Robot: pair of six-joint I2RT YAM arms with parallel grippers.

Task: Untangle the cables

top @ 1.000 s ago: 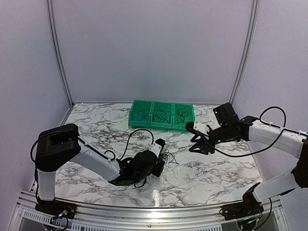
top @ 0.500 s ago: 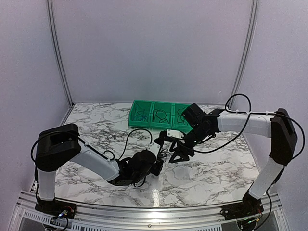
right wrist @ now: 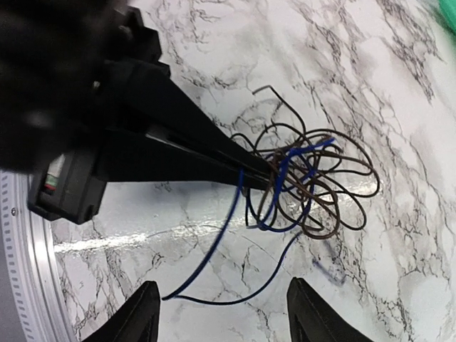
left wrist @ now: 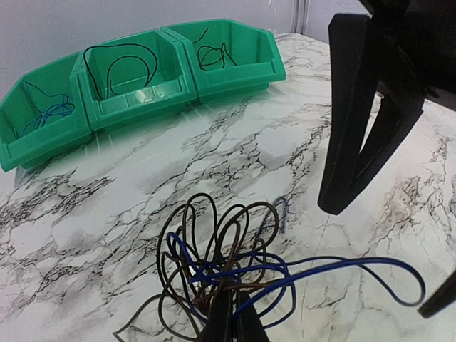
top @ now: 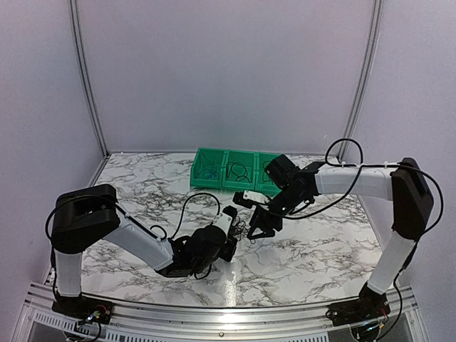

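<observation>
My left end effector (left wrist: 229, 319) is clenched on the tangled cables (left wrist: 214, 246), a brown-and-blue clump at the middle of the desk (left wrist: 107, 214). My right end effector (right wrist: 222, 313) hangs released just beside it, jaws spread wide.

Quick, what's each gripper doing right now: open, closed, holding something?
Left gripper: shut on the cable clump.
Right gripper: open, holding nothing, close to the clump.
</observation>
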